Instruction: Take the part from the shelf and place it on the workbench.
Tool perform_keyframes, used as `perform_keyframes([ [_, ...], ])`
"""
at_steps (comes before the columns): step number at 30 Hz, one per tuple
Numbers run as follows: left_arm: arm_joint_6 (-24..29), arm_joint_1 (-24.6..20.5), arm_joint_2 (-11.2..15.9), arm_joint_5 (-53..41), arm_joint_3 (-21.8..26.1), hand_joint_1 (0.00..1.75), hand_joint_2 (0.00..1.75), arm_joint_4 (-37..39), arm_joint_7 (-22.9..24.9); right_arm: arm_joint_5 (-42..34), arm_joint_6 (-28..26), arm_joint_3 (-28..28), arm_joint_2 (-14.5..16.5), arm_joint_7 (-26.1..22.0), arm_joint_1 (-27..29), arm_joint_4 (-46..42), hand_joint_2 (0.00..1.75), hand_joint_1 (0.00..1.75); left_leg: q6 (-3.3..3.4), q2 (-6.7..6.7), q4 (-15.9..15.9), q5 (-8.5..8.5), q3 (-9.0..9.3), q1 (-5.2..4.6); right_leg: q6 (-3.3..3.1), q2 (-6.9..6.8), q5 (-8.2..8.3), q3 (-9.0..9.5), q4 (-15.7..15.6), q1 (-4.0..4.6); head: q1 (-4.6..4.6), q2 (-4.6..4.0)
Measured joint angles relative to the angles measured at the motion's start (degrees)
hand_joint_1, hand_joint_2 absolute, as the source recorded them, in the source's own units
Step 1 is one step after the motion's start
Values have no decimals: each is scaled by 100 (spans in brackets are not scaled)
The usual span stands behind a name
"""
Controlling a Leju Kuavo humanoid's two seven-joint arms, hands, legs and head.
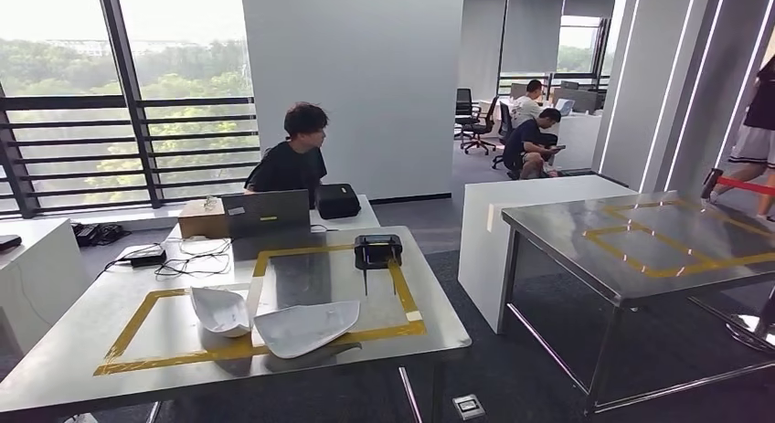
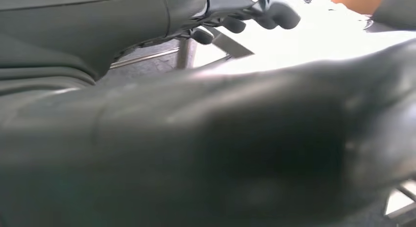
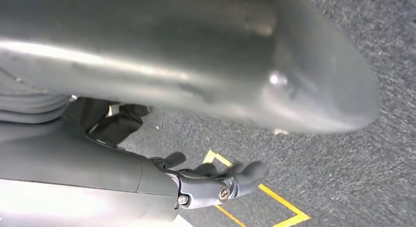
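Observation:
Two white curved shell-shaped parts, one (image 1: 222, 309) beside the other (image 1: 306, 327), lie inside a yellow tape outline on the steel workbench (image 1: 82, 350) in front of me. In the left wrist view my left hand (image 2: 245, 11) has its dark fingers (image 2: 282, 13) loosely stretched, nothing between them, and its thick thumb (image 2: 221, 153) is a blur close to the lens. Seen from the right wrist, my right hand (image 3: 211, 183) hangs over dark carpet with fingers (image 3: 250, 170) apart and the grey thumb (image 3: 196, 55) well clear of them. Neither holds anything.
A black device (image 1: 377, 250) stands at the workbench's far side. A person (image 1: 292, 163) sits behind a laptop (image 1: 265, 213). A second steel table (image 1: 557, 236) with yellow tape stands to the right, carpet aisle between. More people sit further back; one walks at far right.

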Motion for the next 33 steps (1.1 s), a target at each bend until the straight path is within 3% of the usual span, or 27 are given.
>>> perform_keyframes([
  [1, -2, 32, 0, 7, 1, 0, 0, 5, 2, 2, 1, 0, 0, -2, 14, 1, 0, 0, 51, 9, -10, 88, -75, 10, 26, 4, -199, -68, 140, -5, 4, -1],
  [2, -7, 65, 0, 19, 3, 0, 0, 8, 4, 3, 1, 0, -1, -3, 22, 1, 0, 0, 88, 15, -14, 179, -163, 18, 42, 5, -501, -158, 403, -9, 12, -1],
  [4, -21, 195, 1, 77, 34, 0, 0, 17, 7, 5, 2, 0, -8, -9, 23, 1, 0, 0, 112, 14, -7, 345, -364, 6, 66, 3, -1082, -323, 1174, 3, 33, -1],
  [5, -34, 300, 1, 126, 61, 0, 0, 27, 7, 4, 2, 0, -12, -14, 22, 1, 0, 0, 113, 20, 0, 421, -462, -4, 67, 3, -1188, -345, 1509, 11, 38, -1],
  [6, -46, 424, 2, 189, 98, 0, 0, 40, 10, -1, 2, 0, -15, -20, 24, 1, 0, 0, 109, 29, 8, 491, -558, -13, 60, 3, -1157, -292, 1700, 19, 43, -1],
  [7, -58, 555, 2, 252, 137, 0, 0, 56, 19, -12, 2, 0, -16, -25, 26, 1, 0, 0, 101, 39, 20, 556, -649, -23, 42, 3, -1027, -141, 1685, 26, 46, -1],
  [8, -65, 679, 3, 309, 176, 0, 0, 72, 29, -26, 1, 0, -16, -31, 27, 1, 0, 0, 91, 50, 34, 616, -735, -31, 14, 4, -890, 110, 1467, 37, 48, -1],
  [9, -68, 784, 0, 353, 214, 0, 0, 85, 39, -39, 1, 0, -24, -36, 23, -1, 0, 0, 76, 57, 52, 671, -811, -38, -28, 5, -870, 438, 1077, 53, 49, 0],
  [10, -68, 869, -1, 378, 246, 0, 0, 94, 45, -49, -1, 0, -30, -46, 17, -3, 0, 0, 55, 64, 68, 723, -872, -42, -71, 6, -928, 754, 644, 75, 45, 1],
  [12, -68, 974, -1, 403, 303, 0, 0, 111, 46, -54, -5, -2, -43, -63, 8, -6, 0, 0, -8, 70, 57, 838, -923, -34, -153, 9, -1093, 1079, 79, 124, 30, 1],
  [14, -76, 1039, 11, 415, 347, 0, 0, 129, 55, -58, -8, -5, -42, -69, 12, -5, 0, 0, -84, 63, 2, 949, -933, -16, -228, 0, -1011, 1045, -27, 131, 32, 1],
  [15, -103, 1069, 20, 437, 369, 0, 0, 137, 88, -60, -7, -8, -40, -69, 11, -4, 0, 0, -122, 48, 13, 913, -959, -11, -266, -12, -943, 1016, -60, 115, 36, 1],
  [16, -149, 1104, 29, 475, 391, 0, 0, 145, 151, -64, -7, -11, -38, -68, 11, -3, 0, 0, -160, 33, 112, 754, -1003, -6, -303, -24, -860, 971, -92, 96, 34, 1],
  [17, -199, 1150, 38, 539, 426, 0, 0, 159, 239, -67, -7, -16, -35, -67, 11, -2, 0, 0, -198, 21, 329, 492, -1067, 4, -328, -35, -775, 908, -117, 76, 24, 1],
  [19, -252, 1326, 25, 672, 523, 0, 0, 202, 463, -70, -7, -26, -36, -66, 13, -2, 0, 0, -266, 14, 1017, -99, -1199, 32, -348, -30, -628, 751, -121, 69, 7, 1],
  [20, -231, 1470, 12, 713, 578, 0, 0, 232, 586, -70, -7, -30, -36, -67, 19, -2, 0, 0, -292, 14, 1342, -242, -1222, 45, -344, -23, -561, 668, -115, 65, 3, 1],
  [21, -189, 1649, -9, 731, 625, 0, 0, 266, 721, -70, -7, -32, -35, -69, 28, -2, 0, 0, -309, 14, 1543, -245, -1185, 56, -333, -16, -498, 583, -105, 59, -1, 1],
  [22, -133, 1850, -35, 748, 664, 0, 0, 300, 867, -68, -7, -34, -34, -70, 38, -2, 0, 0, -319, 14, 1560, -133, -1057, 64, -316, -10, -439, 492, -87, 52, -6, 1],
  [23, -75, 2048, -61, 778, 700, 0, 0, 332, 1018, -65, -6, -35, -33, -69, 46, -2, 0, 0, -320, 15, 1388, 15, -841, 70, -293, -7, -384, 398, -65, 44, -10, 1],
  [25, 32, 2389, -115, 869, 785, 0, 0, 380, 1332, -56, -3, -35, -31, -62, 45, -2, 0, 0, -301, 15, 612, 53, -231, 66, -230, -10, -291, 246, -9, 39, -14, 2],
  [27, 102, 2667, -148, 956, 901, 0, 0, 430, 1679, -52, -2, -36, -29, -40, 37, -2, 0, 0, -236, 2, 43, -98, 126, 40, -159, -18, -194, 197, 1, 46, 8, 4],
  [29, 136, 2942, -162, 1021, 1021, 0, 0, 500, 2048, -53, -4, -38, -29, -11, 45, -1, 0, 0, -138, -3, -41, -75, 110, 24, -85, -10, -103, 193, -33, 41, 39, 6],
  [30, 150, 3065, -166, 1056, 1080, 0, 0, 533, 2212, -52, -4, -39, -29, 1, 56, -1, 0, 0, -87, 8, -49, -35, 77, 28, -51, -5, -136, 168, -13, 32, 41, 6],
  [31, 165, 3179, -168, 1096, 1140, 0, 0, 560, 2349, -51, -2, -40, -28, 6, 68, 0, 0, 0, -31, 19, -50, 21, 34, 32, -21, -3, -267, 122, 77, 25, 52, 6],
  [32, 180, 3286, -169, 1145, 1202, 0, 0, 580, 2448, -46, 0, -42, -28, 8, 77, 1, 0, 0, 17, 29, -56, 85, -21, 38, 1, -3, -504, 46, 284, 21, 54, 5],
  [33, 188, 3335, -168, 1172, 1233, 0, 0, 588, 2491, -44, 2, -42, -27, 8, 82, 1, 0, 0, 38, 33, -55, 114, -43, 38, 10, -7, -646, 6, 393, 18, 59, 5],
])
